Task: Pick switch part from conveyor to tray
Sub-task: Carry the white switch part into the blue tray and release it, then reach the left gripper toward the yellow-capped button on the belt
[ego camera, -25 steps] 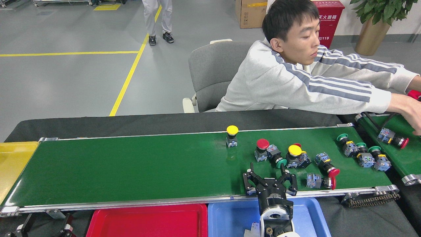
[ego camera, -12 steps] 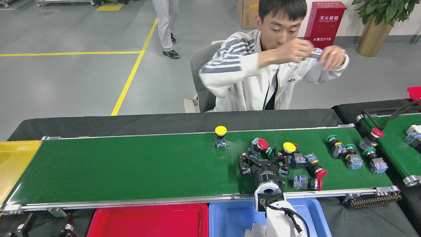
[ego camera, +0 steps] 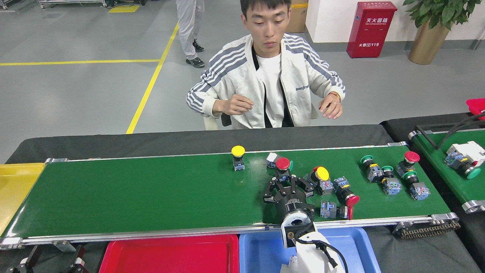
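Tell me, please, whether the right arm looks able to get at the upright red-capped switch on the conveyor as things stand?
Probably yes. The right gripper is already at the red-capped switch, its fingers spread to either side. Another part lies close behind it and a yellow-capped one is nearby, so a clean grasp is not certain.
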Controlling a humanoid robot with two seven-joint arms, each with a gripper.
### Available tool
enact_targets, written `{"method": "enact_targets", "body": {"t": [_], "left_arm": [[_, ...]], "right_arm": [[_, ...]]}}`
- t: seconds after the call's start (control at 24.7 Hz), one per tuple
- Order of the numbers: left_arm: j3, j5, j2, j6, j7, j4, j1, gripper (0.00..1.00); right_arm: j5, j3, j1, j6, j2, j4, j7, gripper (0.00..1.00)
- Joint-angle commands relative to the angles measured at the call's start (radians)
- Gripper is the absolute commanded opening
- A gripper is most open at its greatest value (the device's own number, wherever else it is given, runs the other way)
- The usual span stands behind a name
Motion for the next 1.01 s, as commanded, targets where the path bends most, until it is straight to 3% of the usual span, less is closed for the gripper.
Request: {"method": "enact_targets", "body": {"t": [0.0,0.08,0.12,0.2,0.24,0.32,0.53,0.65,0.81,0.97], "left_arm": [[0.003,0.004,0.013,-0.001,0.008,-0.013,-0.002,1.0],[0.002,0.004,0.013,-0.001,0.008,-0.013,-0.002,1.0],[0.002,0.004,0.013,-0.001,0.006,-0.014,-0.002,1.0],[0.002,0.004,0.011,-0.002,0.006,-0.016,-0.008,1.0],[0.002,0.006,0.013,-0.002,0.006,-0.016,-0.01,1.0],[0.002,0.006,0.013,-0.002,0.006,-0.017,-0.017,1.0],[-0.006,0.003,0.013,-0.004,-0.003,-0.017,-0.036,1.0],[-0.047,0.0,0.013,-0.004,-0.006,-0.017,-0.059,1.0],[-0.155,-0.006,0.01,0.009,-0.043,-0.019,-0.114,1.0],[-0.282,-0.065,-0.004,0.059,-0.132,0.012,-0.26,1.0]], "right_arm": [[0.0,0.076,0.013,-0.005,0.008,-0.072,0.0,0.01],[0.0,0.187,0.038,-0.005,0.009,-0.122,0.0,0.05],[0.0,0.248,0.047,-0.005,0.009,-0.137,-0.002,0.18],[0.0,0.391,0.057,-0.001,0.009,-0.148,-0.009,0.65],[0.0,0.443,0.061,0.002,0.009,-0.151,-0.014,0.84],[0.0,0.529,0.062,-0.002,0.009,-0.149,-0.032,0.98],[-0.001,0.537,0.061,0.004,0.005,-0.157,-0.051,0.98],[-0.001,0.443,0.082,0.018,-0.002,-0.198,-0.08,0.98],[-0.001,0.263,0.26,0.121,-0.026,-0.313,-0.212,0.98],[-0.001,0.15,0.453,0.222,-0.075,-0.433,-0.312,0.98]]}}
